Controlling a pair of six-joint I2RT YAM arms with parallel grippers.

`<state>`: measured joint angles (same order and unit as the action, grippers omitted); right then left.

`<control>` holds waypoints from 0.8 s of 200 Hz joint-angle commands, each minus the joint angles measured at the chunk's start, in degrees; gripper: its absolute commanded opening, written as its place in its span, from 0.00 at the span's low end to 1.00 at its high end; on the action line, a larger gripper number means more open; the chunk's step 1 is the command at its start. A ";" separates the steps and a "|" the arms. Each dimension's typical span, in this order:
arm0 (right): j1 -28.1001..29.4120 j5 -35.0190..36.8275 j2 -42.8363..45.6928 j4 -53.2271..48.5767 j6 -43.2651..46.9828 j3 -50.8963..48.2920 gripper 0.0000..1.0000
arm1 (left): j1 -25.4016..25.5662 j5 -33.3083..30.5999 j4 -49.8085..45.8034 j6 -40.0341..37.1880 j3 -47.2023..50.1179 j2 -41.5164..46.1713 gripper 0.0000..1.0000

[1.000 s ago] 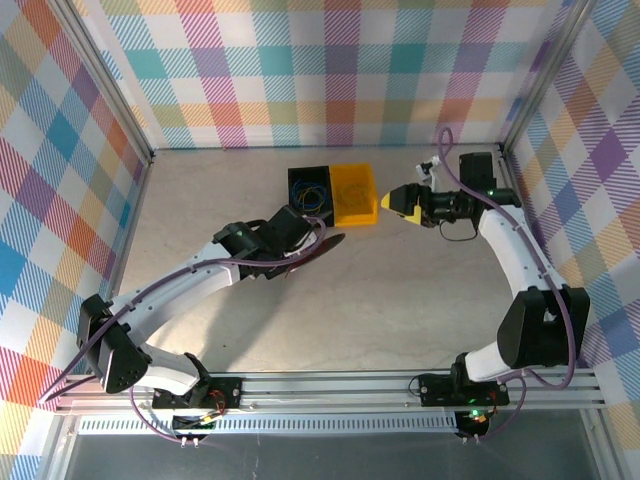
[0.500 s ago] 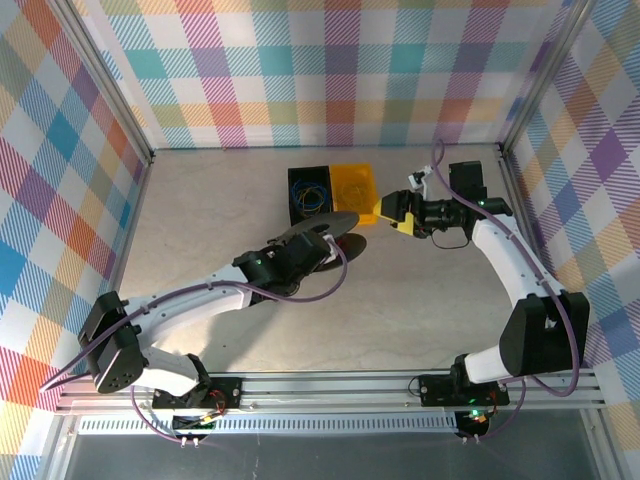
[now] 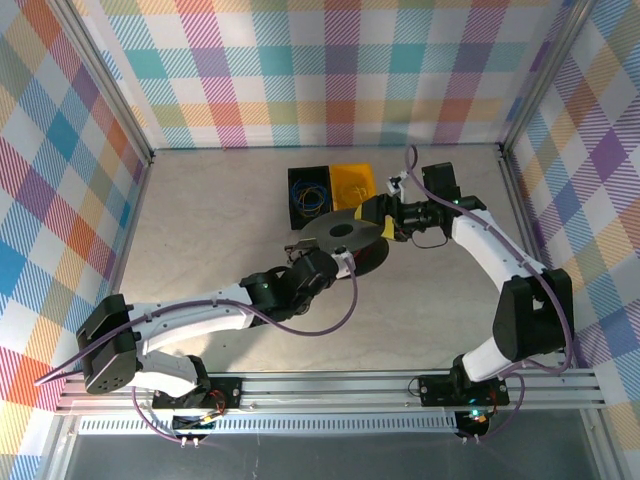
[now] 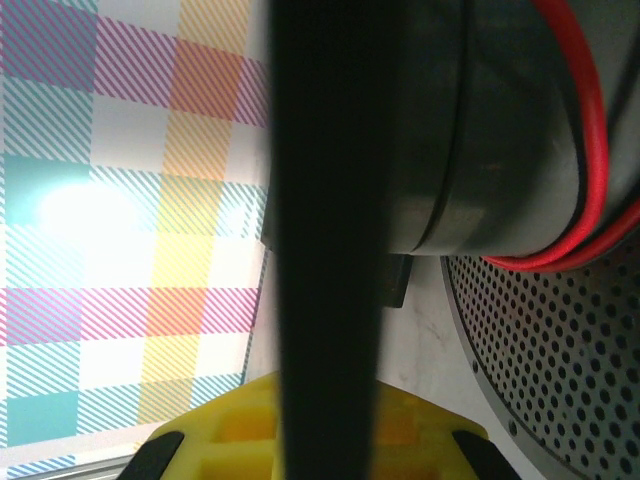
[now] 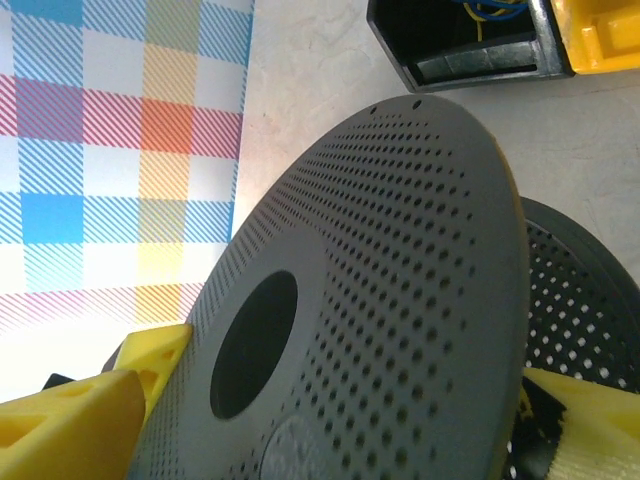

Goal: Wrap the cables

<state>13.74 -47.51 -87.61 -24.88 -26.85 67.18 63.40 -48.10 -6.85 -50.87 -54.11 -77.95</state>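
A black round spool [image 3: 345, 240] hangs tilted above the table's middle. My left gripper [image 3: 322, 262] is shut on it: in the left wrist view my left gripper [image 4: 320, 440] has its yellow fingers clamped on the edge of one black flange [image 4: 330, 240]. A red cable [image 4: 588, 140] lies wound round the spool's hub. My right gripper [image 3: 380, 220] has come in from the right. Its yellow fingers [image 5: 75, 415] stand wide, one on each side of the perforated upper flange [image 5: 400, 300], my right gripper [image 5: 340, 420] open around it.
Behind the spool, a black bin [image 3: 308, 192] holds loose blue and yellow wires beside a yellow bin [image 3: 352, 185]. Both show at the top of the right wrist view, the black bin [image 5: 470, 60] and yellow bin [image 5: 605, 35]. Plaid walls enclose the table.
My left arm has carried the spool to the right. My right gripper moved left until its fingers straddle the upper flange, and they have narrowed slightly.
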 commanded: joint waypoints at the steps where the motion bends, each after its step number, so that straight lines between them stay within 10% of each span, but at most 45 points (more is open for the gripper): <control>1: 0.21 0.03 -0.49 2.48 -1.47 0.59 0.87 | 1.07 -2.74 8.12 -0.30 -0.17 0.77 0.00; 87: 0.24 -0.92 -0.80 5.52 -3.66 -0.81 0.46 | 1.82 -0.77 6.76 2.62 1.64 4.36 0.00; 124: 0.24 -0.82 -0.46 7.94 -5.82 -2.06 0.13 | 1.82 0.98 3.62 7.83 0.94 6.70 0.00; 160: 0.24 -0.30 0.08 11.67 -9.05 -3.85 0.00 | 1.81 4.59 -3.07 13.82 -1.10 10.10 0.39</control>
<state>13.74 -50.68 -87.70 -19.44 -41.17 65.21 65.73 -44.53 -10.98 -45.65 -51.79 -74.52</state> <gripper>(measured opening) 0.097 0.322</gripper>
